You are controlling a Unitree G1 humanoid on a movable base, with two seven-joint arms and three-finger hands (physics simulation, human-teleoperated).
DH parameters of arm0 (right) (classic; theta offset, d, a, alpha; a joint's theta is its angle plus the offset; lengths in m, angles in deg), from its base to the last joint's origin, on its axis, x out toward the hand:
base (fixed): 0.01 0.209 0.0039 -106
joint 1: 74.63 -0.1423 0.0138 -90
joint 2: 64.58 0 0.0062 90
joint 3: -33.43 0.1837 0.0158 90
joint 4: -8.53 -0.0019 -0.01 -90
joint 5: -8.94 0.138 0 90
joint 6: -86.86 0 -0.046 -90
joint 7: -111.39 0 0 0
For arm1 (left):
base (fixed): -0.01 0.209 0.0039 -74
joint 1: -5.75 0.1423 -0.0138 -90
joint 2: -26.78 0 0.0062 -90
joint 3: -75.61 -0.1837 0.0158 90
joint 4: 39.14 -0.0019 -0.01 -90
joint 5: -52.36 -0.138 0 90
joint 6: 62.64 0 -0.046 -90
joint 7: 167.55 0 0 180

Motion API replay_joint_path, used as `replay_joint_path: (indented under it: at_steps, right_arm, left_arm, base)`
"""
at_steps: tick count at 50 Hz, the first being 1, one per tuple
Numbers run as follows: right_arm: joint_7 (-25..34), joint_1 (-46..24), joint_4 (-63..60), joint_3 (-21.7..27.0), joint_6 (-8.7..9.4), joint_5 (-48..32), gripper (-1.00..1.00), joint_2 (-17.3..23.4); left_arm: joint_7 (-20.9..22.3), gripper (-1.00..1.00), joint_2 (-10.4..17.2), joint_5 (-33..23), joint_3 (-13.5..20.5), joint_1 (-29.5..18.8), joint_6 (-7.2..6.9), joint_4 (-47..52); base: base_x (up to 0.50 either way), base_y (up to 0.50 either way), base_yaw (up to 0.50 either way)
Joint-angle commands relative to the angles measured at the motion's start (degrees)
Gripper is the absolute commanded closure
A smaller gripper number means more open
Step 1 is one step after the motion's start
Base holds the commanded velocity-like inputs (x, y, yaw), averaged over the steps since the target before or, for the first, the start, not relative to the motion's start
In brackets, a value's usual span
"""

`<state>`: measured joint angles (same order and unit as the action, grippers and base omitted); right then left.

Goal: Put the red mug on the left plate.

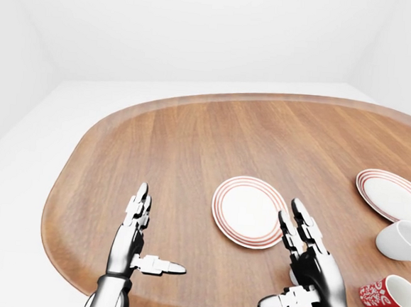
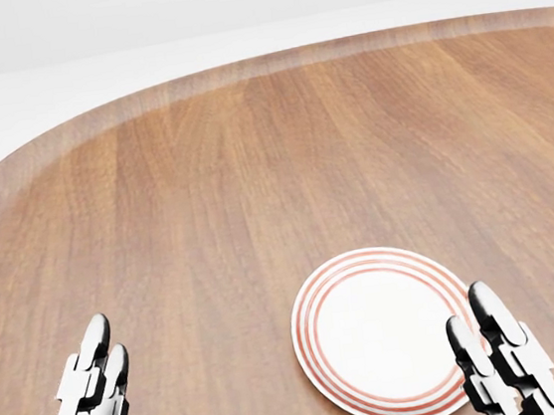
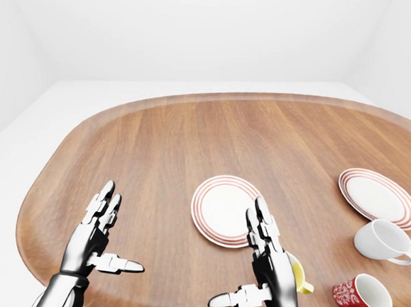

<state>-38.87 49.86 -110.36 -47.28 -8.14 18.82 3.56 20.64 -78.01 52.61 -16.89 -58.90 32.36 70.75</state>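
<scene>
Though near table edge, red mug [image 3: 360, 297] unobstructed.

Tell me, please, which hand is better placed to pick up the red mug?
The right hand: the red patterned mug lies on the wooden table at the view's lower right, just beyond it. The left hand is far across; both are open.

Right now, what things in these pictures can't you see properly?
- Small yellow cup: mostly hidden behind the right hand in the right-eye view; its shape is unclear.
- Plain white mug: clipped at the left-eye view's right edge.
- Head view: shows only the left red-ringed white plate; the mugs and the second plate lie outside it.
</scene>
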Motion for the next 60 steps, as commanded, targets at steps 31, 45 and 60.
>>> replay_joint_path:
  at_steps: [31,45,60]
  right_arm:
    - [-2.36,0.15,-0.42,-2.54,0.00,-2.96,-1.00,0.93]
    - [-26.62,-13.16,15.92,0.70,0.00,-28.34,-1.00,1.54]
    - [1.42,-25.28,-18.38,14.84,10.00,-70.38,-1.00,14.09]
  left_arm:
    - [-0.24,-1.00,0.07,-0.19,-0.23,-0.28,0.00,-0.11]
    - [-0.22,-1.00,0.08,-0.14,-0.16,-0.26,0.00,-0.04]
    - [-1.21,-1.00,0.32,-1.24,-1.26,-0.05,0.00,0.67]
  base:
    - [0.09,-0.13,0.00]
    - [0.21,-0.04,0.00]
    - [0.00,0.00,0.00]
